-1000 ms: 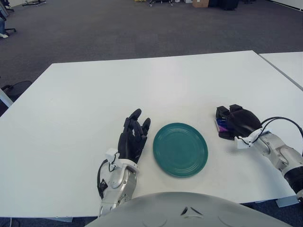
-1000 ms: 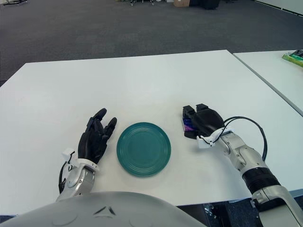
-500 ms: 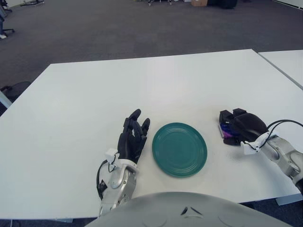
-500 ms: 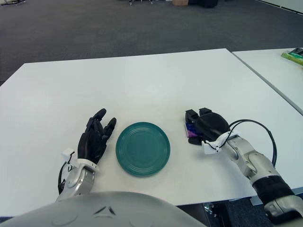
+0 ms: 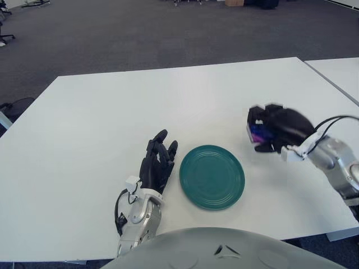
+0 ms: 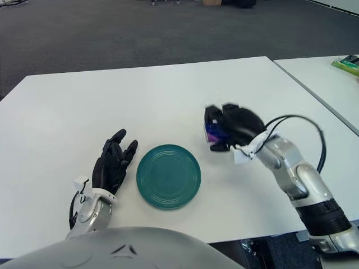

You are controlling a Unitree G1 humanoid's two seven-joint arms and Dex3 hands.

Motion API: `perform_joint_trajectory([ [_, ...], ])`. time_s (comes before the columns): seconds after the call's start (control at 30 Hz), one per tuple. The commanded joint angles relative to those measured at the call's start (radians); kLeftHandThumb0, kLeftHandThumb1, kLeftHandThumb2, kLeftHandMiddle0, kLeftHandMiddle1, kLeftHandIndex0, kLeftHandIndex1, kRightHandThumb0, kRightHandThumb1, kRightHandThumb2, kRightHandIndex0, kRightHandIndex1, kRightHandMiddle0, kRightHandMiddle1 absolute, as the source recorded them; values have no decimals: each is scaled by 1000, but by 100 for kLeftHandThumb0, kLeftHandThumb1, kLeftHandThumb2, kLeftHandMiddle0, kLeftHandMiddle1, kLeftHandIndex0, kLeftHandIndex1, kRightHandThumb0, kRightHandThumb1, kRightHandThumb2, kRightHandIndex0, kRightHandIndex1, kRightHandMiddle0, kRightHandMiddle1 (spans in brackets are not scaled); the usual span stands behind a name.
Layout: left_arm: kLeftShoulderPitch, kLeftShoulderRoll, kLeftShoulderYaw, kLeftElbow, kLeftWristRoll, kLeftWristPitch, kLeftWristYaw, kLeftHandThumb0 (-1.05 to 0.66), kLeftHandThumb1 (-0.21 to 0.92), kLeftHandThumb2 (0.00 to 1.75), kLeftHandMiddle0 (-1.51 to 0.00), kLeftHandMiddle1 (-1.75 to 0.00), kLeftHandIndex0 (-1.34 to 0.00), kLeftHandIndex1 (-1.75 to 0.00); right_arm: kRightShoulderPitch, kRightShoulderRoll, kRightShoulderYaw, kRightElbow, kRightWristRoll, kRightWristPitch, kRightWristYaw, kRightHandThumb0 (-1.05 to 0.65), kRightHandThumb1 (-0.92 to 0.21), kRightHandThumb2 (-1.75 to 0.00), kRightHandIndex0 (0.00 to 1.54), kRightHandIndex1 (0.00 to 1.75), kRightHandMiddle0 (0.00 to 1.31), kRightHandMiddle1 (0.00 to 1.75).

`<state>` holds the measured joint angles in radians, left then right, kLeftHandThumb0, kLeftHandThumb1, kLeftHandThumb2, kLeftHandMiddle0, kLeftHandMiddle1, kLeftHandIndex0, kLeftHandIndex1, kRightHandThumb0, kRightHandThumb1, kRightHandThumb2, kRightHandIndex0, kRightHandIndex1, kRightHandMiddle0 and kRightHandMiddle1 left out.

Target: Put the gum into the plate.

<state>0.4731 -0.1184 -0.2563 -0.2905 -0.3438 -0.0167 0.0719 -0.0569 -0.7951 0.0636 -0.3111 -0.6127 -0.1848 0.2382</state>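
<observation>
1. Change since a second ago: the right hand [image 5: 279,129] has risen from the table [image 5: 168,101] and shifted toward the plate. It lay low on the surface at the right; it now shows higher, blurred with motion, and nearer the plate's right rim.
2. Gum [image 5: 257,134]: a small purple-and-blue pack, visible at the left side of the right hand, gripped in it. It has come up together with the hand, so the pickup appears to have succeeded. It is not yet over the plate, showing just beyond the upper right rim.
3. Right hand, fingers: curled and clamped around the gum pack, dark fingers wrapping it from above and below.
4. Plate [image 5: 212,177]: round, dark green, ridged, empty. It sits flat near the front of the table, in the same spot as before.
5. Left hand [image 5: 157,165]: idle, just left of the plate, unchanged. Its fingers are extended and loosely spread, holding nothing.
6. Meaning for the task: grasp and lift judged done. The carry is under way. What remains is a short travel leftward and toward the robot until the pack is above the plate's centre, then a lowering and release.
</observation>
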Motion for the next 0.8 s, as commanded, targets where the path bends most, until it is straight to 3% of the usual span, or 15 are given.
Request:
perform_joint_trajectory([
  [0.0, -15, -40, 3, 1, 15, 2, 12, -71, 92, 81, -50, -2, -6, -82, 22, 38, -8, -75, 24, 25, 35, -40, -60, -95, 100, 175, 40, 175],
  [0.17, -15, -46, -1, 8, 29, -4, 21, -71, 92, 81, -52, -3, -6, -83, 35, 71, 1, -199, 0, 63, 86, -41, -57, -100, 105, 175, 43, 175],
  [0.37, -17, -57, -4, 20, 52, -17, 40, -70, 92, 80, -53, -3, -7, -83, 47, 107, 23, -238, -31, 88, 130, -42, -54, -103, 107, 175, 44, 175],
  [0.77, -23, -66, -6, 52, 93, -55, 71, -69, 92, 78, -52, -3, -9, -84, 61, 176, 113, -257, -112, 15, 112, -42, -53, -105, 108, 175, 45, 175],
])
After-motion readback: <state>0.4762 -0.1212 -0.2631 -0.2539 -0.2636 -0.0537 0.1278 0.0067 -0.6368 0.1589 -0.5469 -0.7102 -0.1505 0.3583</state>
